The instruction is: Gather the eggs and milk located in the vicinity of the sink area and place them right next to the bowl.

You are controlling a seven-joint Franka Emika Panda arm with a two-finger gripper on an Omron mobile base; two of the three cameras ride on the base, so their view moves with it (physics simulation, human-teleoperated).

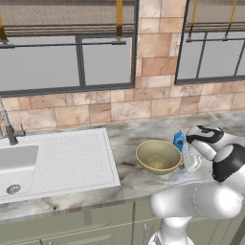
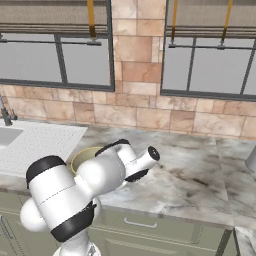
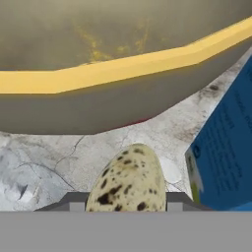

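Observation:
A cream egg with dark speckles (image 3: 129, 179) sits between the two dark tips of my gripper (image 3: 127, 202), which is shut on it just above the marble counter. The dull yellow-olive bowl (image 3: 123, 69) is close ahead in the hand view, and the blue milk carton (image 3: 226, 152) stands at the right. In the left base view the bowl (image 1: 143, 148) stands mid-counter with the milk (image 1: 178, 140) touching or nearly touching its right side. My hand hangs low just right of the bowl. In the right base view the arm hides most of the bowl (image 2: 80, 154).
The white sink basin (image 1: 19, 162), its ribbed drainboard (image 1: 72, 160) and the coil-spring faucet (image 1: 8, 127) lie to the left. Marble counter (image 2: 200, 175) stretches to the right, with a grey object (image 2: 251, 160) at its far edge. A tiled wall and windows stand behind.

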